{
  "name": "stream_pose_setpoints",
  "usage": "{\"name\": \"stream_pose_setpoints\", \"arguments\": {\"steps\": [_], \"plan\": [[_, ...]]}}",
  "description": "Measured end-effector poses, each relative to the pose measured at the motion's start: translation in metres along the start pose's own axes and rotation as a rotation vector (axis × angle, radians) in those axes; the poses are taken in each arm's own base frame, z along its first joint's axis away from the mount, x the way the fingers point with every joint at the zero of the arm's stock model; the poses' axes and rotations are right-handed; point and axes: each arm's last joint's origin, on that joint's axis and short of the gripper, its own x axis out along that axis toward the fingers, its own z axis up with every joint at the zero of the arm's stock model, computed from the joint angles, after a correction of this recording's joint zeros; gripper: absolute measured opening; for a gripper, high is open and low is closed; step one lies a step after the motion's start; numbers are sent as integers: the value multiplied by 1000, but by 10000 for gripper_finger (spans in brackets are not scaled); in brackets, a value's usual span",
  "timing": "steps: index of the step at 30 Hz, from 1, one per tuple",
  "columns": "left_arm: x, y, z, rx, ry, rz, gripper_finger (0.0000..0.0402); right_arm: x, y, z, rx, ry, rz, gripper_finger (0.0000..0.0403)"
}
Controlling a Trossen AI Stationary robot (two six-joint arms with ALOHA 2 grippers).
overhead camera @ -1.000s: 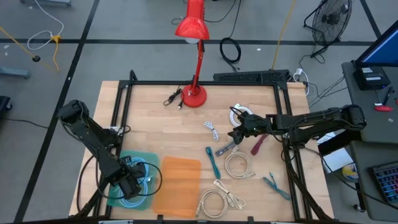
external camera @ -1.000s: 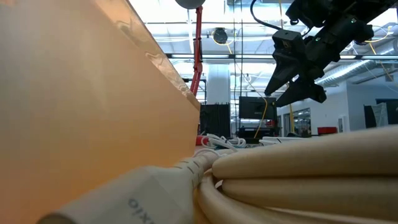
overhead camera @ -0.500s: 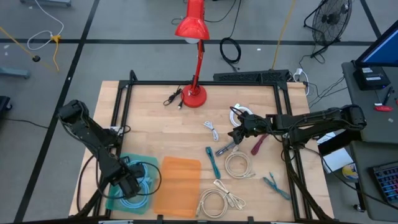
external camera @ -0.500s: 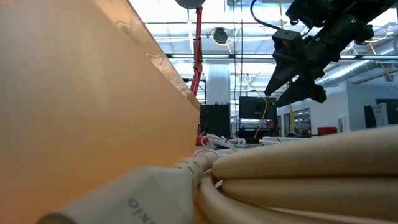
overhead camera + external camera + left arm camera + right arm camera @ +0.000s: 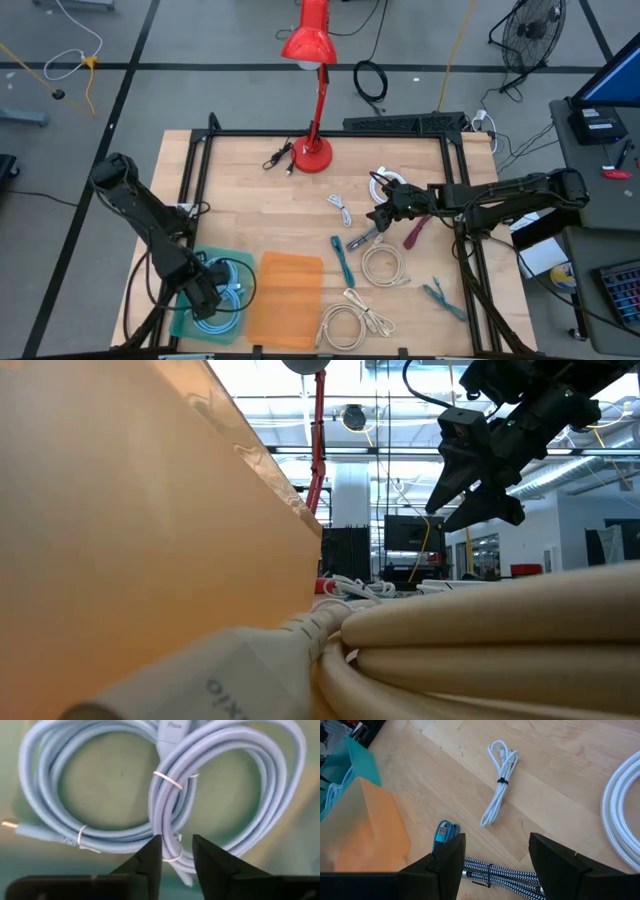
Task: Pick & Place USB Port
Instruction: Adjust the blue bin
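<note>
Left wrist view shows your left pincer [image 5: 175, 855] right above the light blue cable [image 5: 165, 785], which lies coiled inside the teal tray [image 5: 180, 318] at the near left corner of the surface [image 5: 260, 200]. The two fingers stand a little apart, with a narrow gap, and nothing is between them; the bundle lies free just beyond the tips. By my judgement the cable is now placed and the step in hand is the release and the retreat. To do it well, you open a bit wider before you lift, and you go straight up, so that no fingertip catches a loop or one of the thin ties and drags the coil over the tray wall. Check in the high view that all loops rest inside the tray.

Your right pincer [image 5: 492, 852] waits with fingers wide apart and empty, above the black-and-white braided cable [image 5: 505, 877], with the white cable [image 5: 500, 780] lying near it on the wood. The orange tray [image 5: 285, 298] stands just beside the teal one.

Against the frame of one second ago, the left arm has drawn back a little toward the left edge, and the blue coil shows more freely in the tray. The right arm has not moved.
</note>
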Motion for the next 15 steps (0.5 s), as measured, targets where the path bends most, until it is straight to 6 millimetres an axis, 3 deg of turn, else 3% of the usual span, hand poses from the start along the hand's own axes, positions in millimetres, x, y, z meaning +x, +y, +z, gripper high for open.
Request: {"name": "stream_pose_setpoints", "arguments": {"steps": [8, 15], "plan": [[-25, 15, 4, -120, -222, -19, 11, 0, 0, 0, -2, -1, -1, 208], [-35, 37, 9, -212, -265, 99, 5, 0, 0, 0, 0, -2, -1, 208]]}}
